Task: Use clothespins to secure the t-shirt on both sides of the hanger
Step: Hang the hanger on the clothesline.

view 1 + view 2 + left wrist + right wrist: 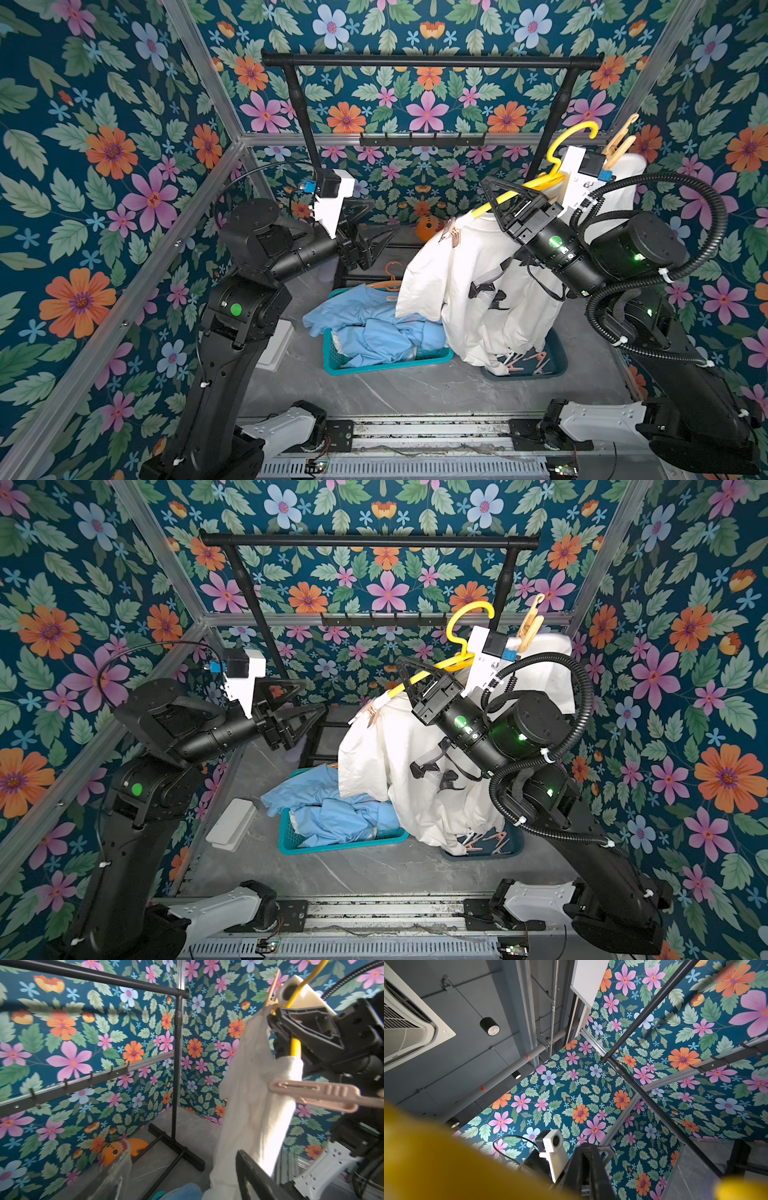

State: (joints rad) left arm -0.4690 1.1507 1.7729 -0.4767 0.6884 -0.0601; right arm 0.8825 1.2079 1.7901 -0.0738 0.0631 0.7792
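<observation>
The left gripper (382, 222) (309, 698) is wide open and empty, its 2 fingers (249, 1176) spread well apart. Just past its fingertips, and not touching them, 1 pink clothespin (451, 235) (372, 715) (315, 1095) is clipped over the near shoulder of the white t-shirt (469, 282) (374, 750) (255, 1084), where the cloth covers the end of the yellow hanger (569, 137) (465, 617) (295, 1047).

The right gripper (505, 199) (415, 679) is clamped on the hanger's arm, between the pink clothespin and the hook. The hanger is tilted, with its hook end higher. In the right wrist view the hanger (425, 1157) is only a yellow blur close to the lens.

Beyond the right gripper, behind its wrist camera, 1 beige clothespin (619, 143) (530, 623) (272, 991) stands up from the t-shirt's other shoulder.

The t-shirt hangs below the right gripper, its hem reaching into a dark tray (559, 357) (517, 841) where spare clothespins (528, 361) (486, 839) lie. Below and between the 2 grippers, a teal basket (386, 368) (340, 845) holds blue clothes. A black rail (432, 61) (365, 541) runs beyond both grippers, well apart from the hanger's hook.
</observation>
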